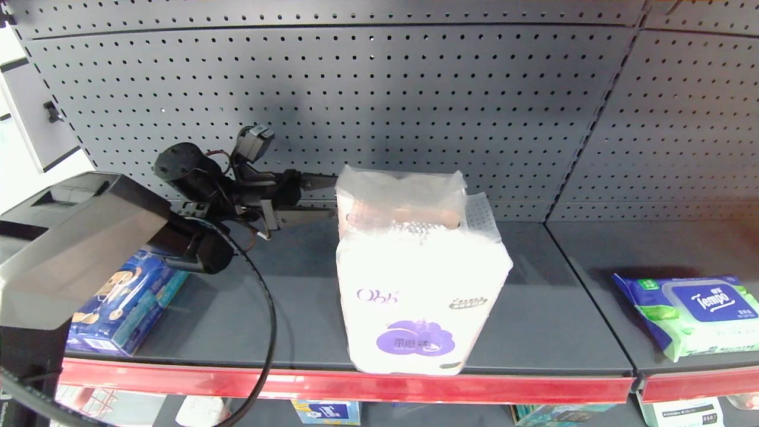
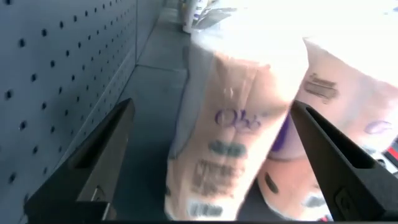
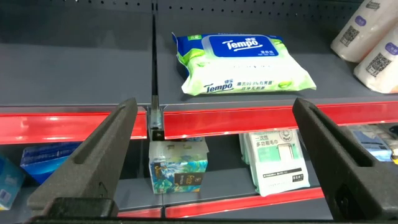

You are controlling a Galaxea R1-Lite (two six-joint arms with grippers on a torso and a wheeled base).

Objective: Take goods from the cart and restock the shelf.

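Mid-frame on the shelf, my left claw hangs released just beside the upper left of the tissue-roll pack: light, squashy, slick-wrapped, best pinched across its firmer middle, I judge.

Head camera: mounted high, facing forward and down onto the shelf and its pegboard; moderate range.
Left wrist camera: sighted along the left gripper, running beside the pegboard; very close to the toilet paper pack.
Right wrist camera: sighted between the right gripper fingers, facing the shelf front from farther back; covers two shelf levels.
Overlap, head and left wrist: toilet paper pack, pegboard.
Overlap, head and right wrist: wet wipes pack, red edge rail.
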